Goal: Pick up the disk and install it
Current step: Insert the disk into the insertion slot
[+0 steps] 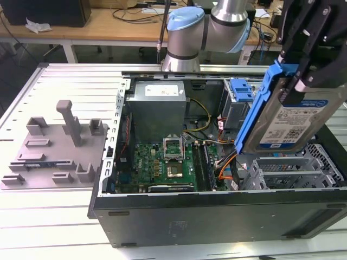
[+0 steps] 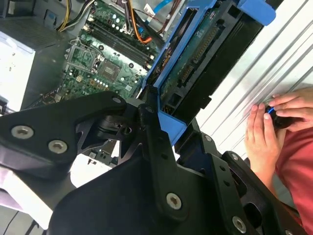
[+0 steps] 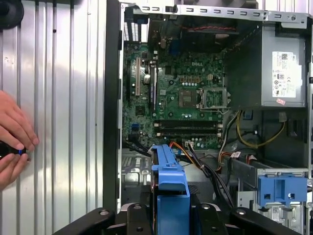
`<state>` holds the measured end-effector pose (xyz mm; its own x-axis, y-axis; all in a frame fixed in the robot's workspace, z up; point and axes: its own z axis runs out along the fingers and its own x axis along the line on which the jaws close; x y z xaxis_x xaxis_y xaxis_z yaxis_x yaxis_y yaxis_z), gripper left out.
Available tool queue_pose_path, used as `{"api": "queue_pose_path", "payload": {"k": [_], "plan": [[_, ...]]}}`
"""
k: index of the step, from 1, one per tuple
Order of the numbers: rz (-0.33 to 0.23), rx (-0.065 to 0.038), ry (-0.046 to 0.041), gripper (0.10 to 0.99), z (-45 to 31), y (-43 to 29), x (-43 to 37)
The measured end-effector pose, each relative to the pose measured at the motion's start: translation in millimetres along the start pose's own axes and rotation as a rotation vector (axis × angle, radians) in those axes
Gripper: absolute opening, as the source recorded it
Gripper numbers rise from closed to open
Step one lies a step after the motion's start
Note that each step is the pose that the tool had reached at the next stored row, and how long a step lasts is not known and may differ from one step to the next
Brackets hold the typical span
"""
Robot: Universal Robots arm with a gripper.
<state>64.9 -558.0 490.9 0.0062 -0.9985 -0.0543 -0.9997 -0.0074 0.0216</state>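
Holding the disk (image 1: 293,122) up in the air, the gripper (image 1: 297,81) has its fingers (image 1: 312,57) half open on its top edge. The disk, in its blue carrier (image 1: 254,111), hangs tilted over the open computer case (image 1: 217,208), on the exterior view's right, just above the grey cage (image 1: 295,170). To do this well, I think the hold must be firm and the disk must not bump the orange wires (image 1: 227,162). A person's hands hold a small black object near the case.

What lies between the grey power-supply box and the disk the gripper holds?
In the exterior view: yellow cables and a blue-topped drive cage, between power-supply box and disk.
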Motion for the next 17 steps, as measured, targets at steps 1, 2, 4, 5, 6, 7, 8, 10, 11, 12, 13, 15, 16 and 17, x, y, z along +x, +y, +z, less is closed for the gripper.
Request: {"api": "queue_pose_path", "payload": {"k": [1,2,4,5,6,7,8,10,11,12,13,15,16,17], "plan": [[0.000,0.000,-0.0005,0.369,0.0,-0.8,1.4],[0.000,0.000,-0.0032,0.369,0.0,-1.3,2.5],[0.000,0.000,-0.0135,0.369,0.1,-1.7,4.4],[0.000,0.000,-0.0176,0.369,0.2,-1.8,5.1],[0.000,0.000,-0.0203,0.369,0.3,-1.9,5.7],[0.000,0.000,-0.0203,0.369,0.3,-1.9,5.7],[0.000,0.000,-0.0204,0.369,0.3,-1.9,5.7],[0.000,0.000,-0.0203,0.369,0.3,-1.9,5.7],[0.000,0.001,-0.0202,0.369,0.3,-1.9,5.7],[-0.001,0.003,-0.0201,0.369,0.4,-2.1,5.8],[-0.001,0.004,-0.0201,0.369,0.5,-2.1,5.8],[0.000,0.007,-0.0203,0.369,1.1,-2.3,5.8],[0.001,0.008,-0.0202,0.369,1.3,-2.4,5.8],[0.002,0.009,-0.0201,0.369,1.5,-2.8,5.8]]}}
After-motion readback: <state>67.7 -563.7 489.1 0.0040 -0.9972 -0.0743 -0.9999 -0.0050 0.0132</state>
